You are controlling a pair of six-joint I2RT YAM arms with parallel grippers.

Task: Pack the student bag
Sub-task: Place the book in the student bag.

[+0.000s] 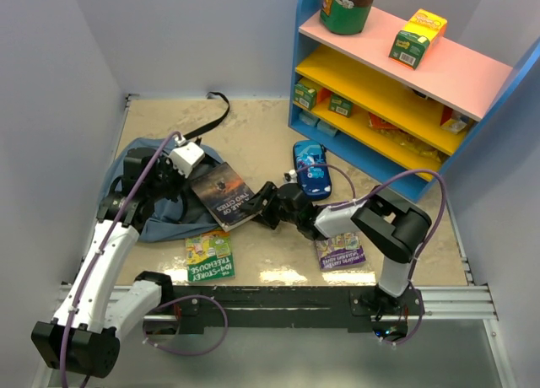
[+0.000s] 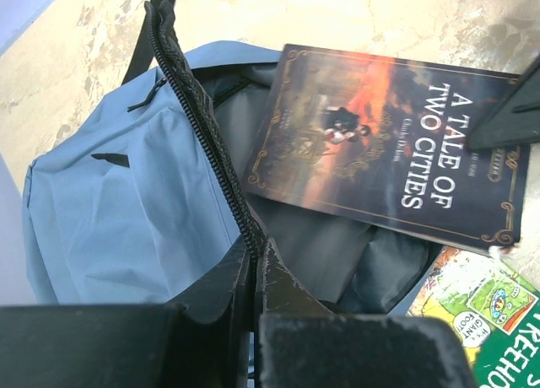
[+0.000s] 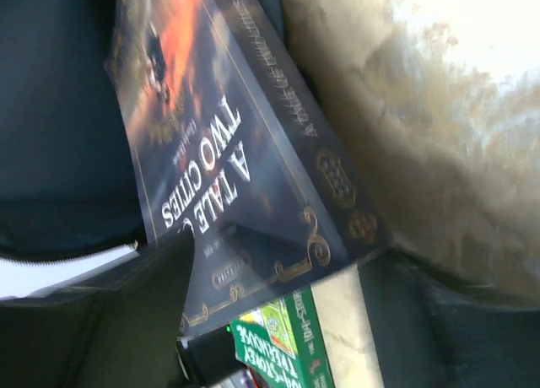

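The left arm [image 1: 101,261] has glossy white link shells between black joints. The right arm [image 1: 396,228] has white forearm and upper-link shells between black joints. Thin purple cables [image 1: 405,175] trail along both. The left gripper [image 2: 256,251] has matte black, rough fingers [image 2: 291,299].

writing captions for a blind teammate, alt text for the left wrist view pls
The left gripper pinches the zipper edge of a slate-blue backpack, holding its mouth open. A Tale of Two Cities lies partly across the opening; a corner of a green book shows at lower right.
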